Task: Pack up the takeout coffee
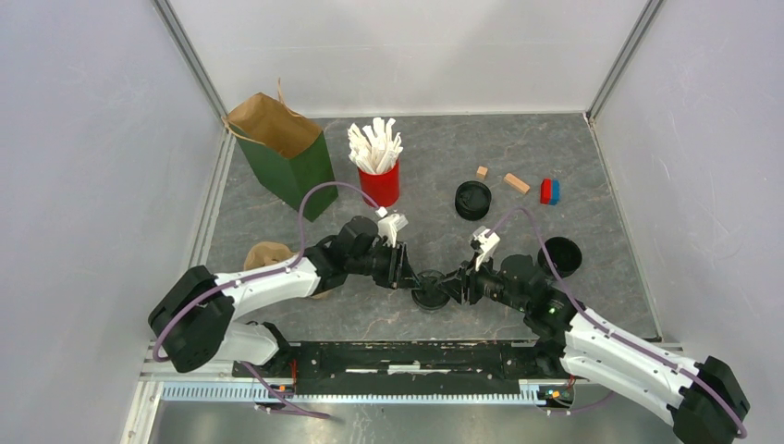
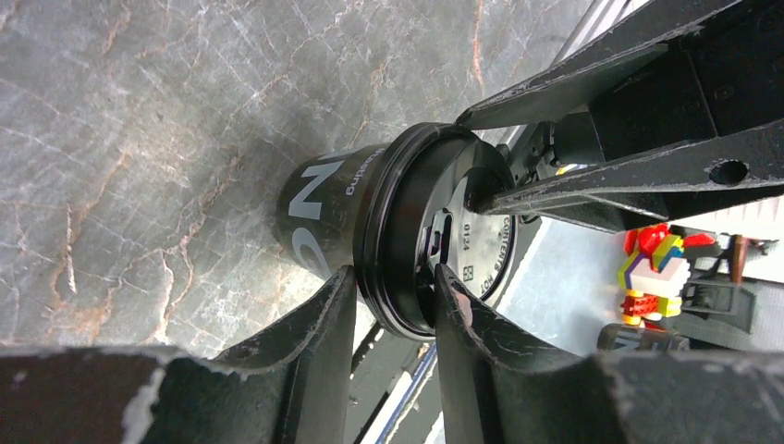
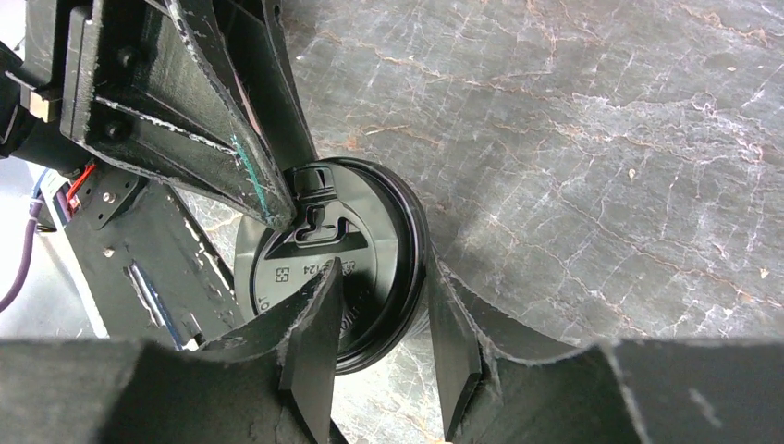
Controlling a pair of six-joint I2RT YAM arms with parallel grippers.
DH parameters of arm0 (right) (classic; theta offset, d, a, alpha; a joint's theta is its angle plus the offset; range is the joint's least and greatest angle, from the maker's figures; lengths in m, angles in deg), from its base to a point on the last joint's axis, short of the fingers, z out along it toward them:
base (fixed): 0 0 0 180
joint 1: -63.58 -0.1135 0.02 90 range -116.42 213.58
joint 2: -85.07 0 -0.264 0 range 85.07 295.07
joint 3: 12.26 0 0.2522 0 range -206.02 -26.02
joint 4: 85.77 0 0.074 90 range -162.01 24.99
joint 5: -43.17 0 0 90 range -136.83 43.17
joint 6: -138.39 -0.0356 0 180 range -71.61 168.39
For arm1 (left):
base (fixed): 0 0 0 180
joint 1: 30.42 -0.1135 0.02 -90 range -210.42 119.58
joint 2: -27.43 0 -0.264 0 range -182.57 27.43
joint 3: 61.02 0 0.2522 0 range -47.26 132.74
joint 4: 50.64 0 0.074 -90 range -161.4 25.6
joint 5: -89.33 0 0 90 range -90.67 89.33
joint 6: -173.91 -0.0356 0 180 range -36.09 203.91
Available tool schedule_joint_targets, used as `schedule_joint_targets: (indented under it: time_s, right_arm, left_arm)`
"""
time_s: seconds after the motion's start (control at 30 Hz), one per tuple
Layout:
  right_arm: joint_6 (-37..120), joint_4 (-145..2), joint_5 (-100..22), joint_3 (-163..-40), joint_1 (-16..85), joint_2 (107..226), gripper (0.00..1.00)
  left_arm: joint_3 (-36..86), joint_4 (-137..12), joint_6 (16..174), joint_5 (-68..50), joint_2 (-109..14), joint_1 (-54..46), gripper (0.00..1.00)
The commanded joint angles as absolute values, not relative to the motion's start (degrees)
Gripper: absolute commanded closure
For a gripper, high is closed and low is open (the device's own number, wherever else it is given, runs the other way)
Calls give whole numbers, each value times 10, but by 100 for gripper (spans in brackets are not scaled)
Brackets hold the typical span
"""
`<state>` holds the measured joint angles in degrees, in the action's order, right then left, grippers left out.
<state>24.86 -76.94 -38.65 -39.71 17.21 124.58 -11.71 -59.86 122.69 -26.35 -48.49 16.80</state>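
Black cup (image 2: 319,208) with lid (image 3: 365,231) on, left hand (image 2: 393,282) and right hand (image 3: 379,282) each clamped on lid rim, seemingly tight

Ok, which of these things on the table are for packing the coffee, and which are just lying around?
For the job: black cup, fitted lid, probably green bag.
Lying about: red cup of sticks, loose black lid, another black round piece, two wooden blocks, red-blue block, crumpled brown paper.

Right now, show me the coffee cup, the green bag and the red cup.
coffee cup (image 2: 319,203), left wrist view, lettered side
green bag (image 1: 300,172), top view, front face
red cup (image 1: 381,184), top view, red wall
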Motion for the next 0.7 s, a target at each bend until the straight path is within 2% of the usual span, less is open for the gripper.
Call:
schedule_joint_targets:
  time_s: [0.0,0.17,0.43,0.67]
  right_arm:
    - [267,-673,-400,-428,179,1259,54]
    - [291,-651,-394,-476,199,1265,47]
    - [344,-643,-301,-520,250,1301,40]
    - [347,-694,-212,-523,266,1346,43]
  left_arm:
    - [-95,-661,1143,-264,-505,163,58]
    - [-81,-665,1124,-284,-529,163,59]
    - [-76,-660,1105,-301,-537,166,59]
    - [-66,-664,1100,-303,-554,168,59]
